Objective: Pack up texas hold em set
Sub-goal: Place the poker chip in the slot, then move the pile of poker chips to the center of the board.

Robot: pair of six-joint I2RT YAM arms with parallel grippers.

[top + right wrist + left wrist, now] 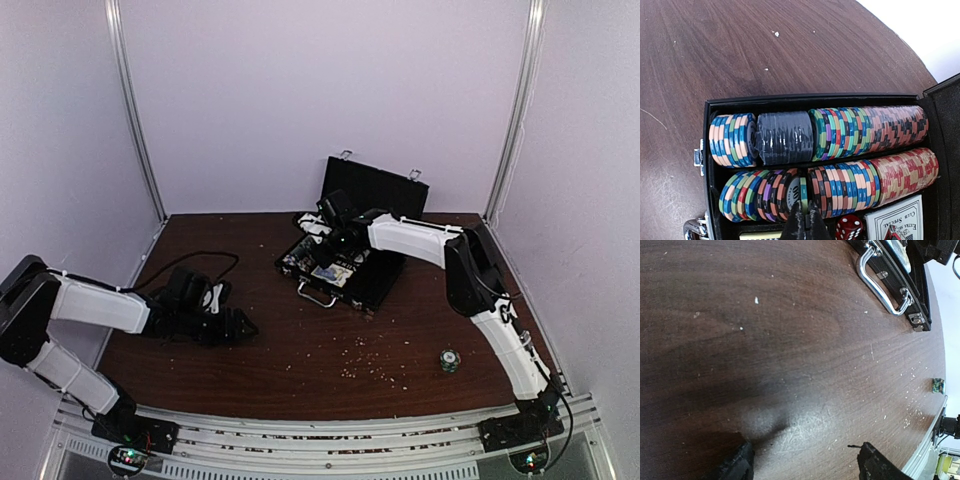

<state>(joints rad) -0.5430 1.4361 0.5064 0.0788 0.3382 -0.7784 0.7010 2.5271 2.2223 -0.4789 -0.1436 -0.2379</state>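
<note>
The black case of the texas hold em set lies open at the back of the table, its lid upright. My right gripper hangs over it. In the right wrist view its tips are shut, nothing between them, right at a gap in the near row of striped chips. A second chip row fills the far slot. A red die and a card deck lie beside the tips. My left gripper stands open over bare wood. A small stack of chips rests front right.
The case's silver handle and latches face the front. Pale crumbs are scattered over the brown table. A black cable loops at the left rear. Metal frame posts and purple walls close the back and sides.
</note>
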